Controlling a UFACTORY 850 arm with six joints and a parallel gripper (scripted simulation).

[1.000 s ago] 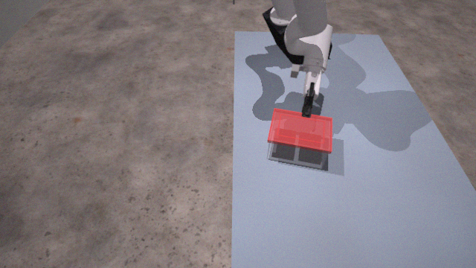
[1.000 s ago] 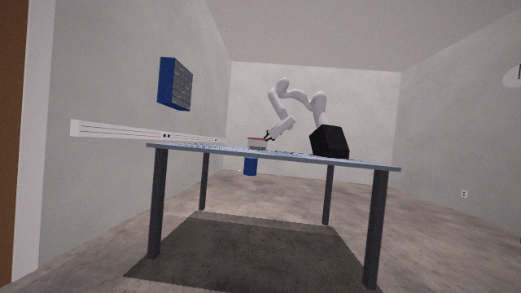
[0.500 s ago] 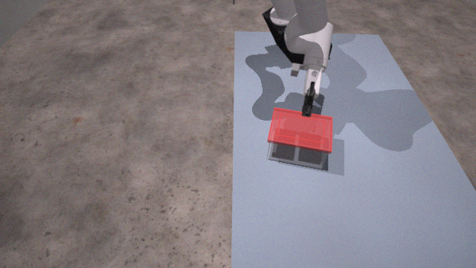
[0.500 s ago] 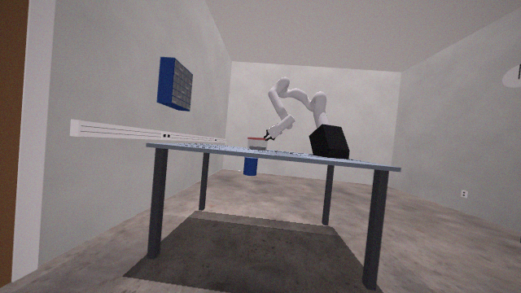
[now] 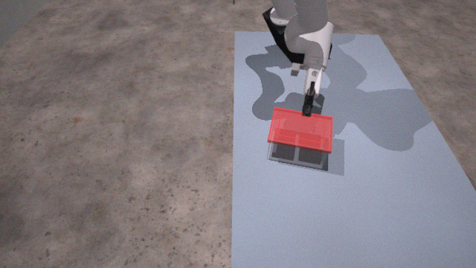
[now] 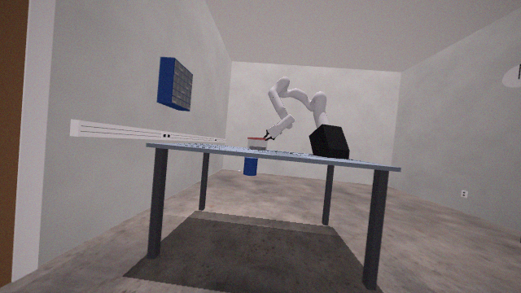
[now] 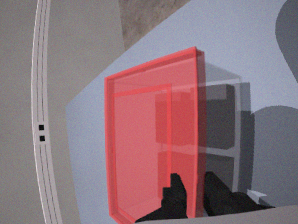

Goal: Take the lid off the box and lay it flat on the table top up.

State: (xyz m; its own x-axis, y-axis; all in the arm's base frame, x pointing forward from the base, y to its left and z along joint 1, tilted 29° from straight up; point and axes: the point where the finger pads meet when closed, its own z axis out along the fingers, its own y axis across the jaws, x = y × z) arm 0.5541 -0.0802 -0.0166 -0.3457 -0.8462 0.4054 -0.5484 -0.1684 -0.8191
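Your claw (image 5: 307, 110) pinches the near edge of the translucent red rectangular lid (image 5: 300, 129), over the grey box (image 5: 297, 156) on the counter (image 5: 372, 208).

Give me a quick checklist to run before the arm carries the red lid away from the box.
1. Claw shut on the lid at its edge nearest the arm: ok.
2. Lid lifted off the box: cannot tell; it sits offset from the box in the top view.
3. Lid's top facing up: ok.
4. Bare table beside the box for set-down: ok.
5. Lid already resting apart from the box: not ok.
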